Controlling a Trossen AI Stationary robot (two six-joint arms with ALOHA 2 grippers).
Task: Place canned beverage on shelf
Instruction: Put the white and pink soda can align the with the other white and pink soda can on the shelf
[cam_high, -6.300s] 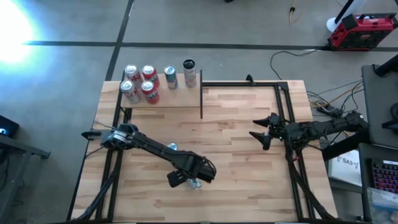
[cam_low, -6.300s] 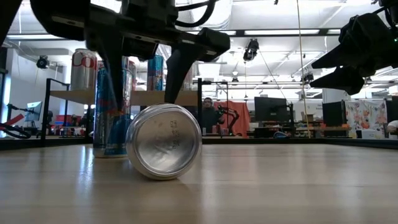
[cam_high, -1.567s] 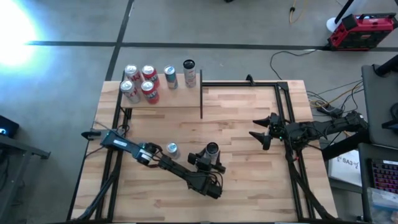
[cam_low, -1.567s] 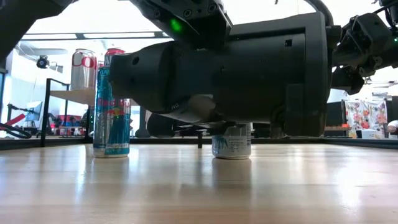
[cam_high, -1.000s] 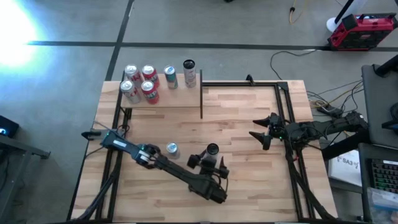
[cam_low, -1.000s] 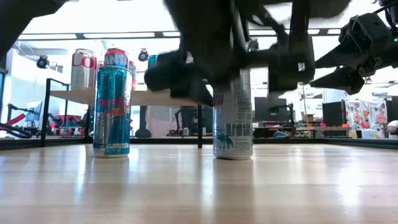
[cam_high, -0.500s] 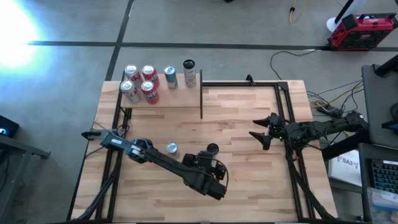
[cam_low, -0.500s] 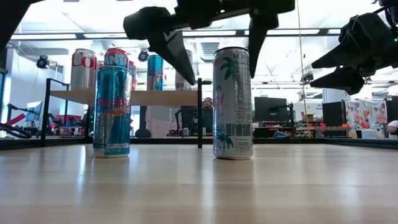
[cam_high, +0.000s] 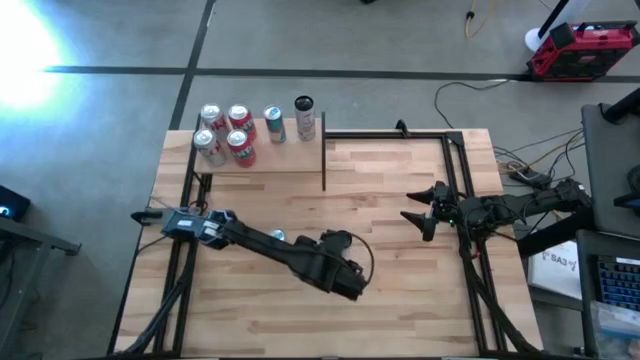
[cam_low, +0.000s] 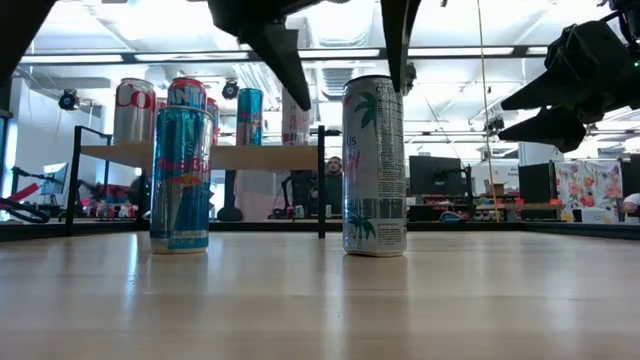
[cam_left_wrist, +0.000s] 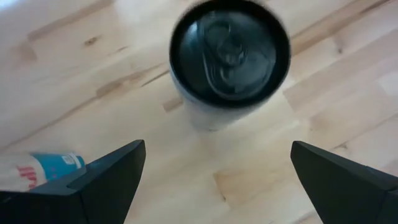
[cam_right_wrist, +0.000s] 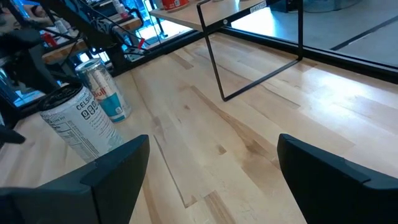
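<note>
Your left gripper (cam_left_wrist: 214, 180) just lifted clear of the white can (cam_low: 374, 165), fingers spread, holding nothing. Can's upright mid-table, still needs carrying to the shelf (cam_high: 262, 158).

Two cans upright on tabletop (cam_low: 320, 300): blue can (cam_low: 181, 178) left of centre, pale can (cam_low: 374, 165) at centre. Shelf (cam_low: 200, 155) with cans behind, upper left.

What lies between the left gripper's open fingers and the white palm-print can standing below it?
Nothing. In the left wrist view the left gripper hangs open above the white can, with the blue can off to one side; the low view shows its fingers clear of the can.
</note>
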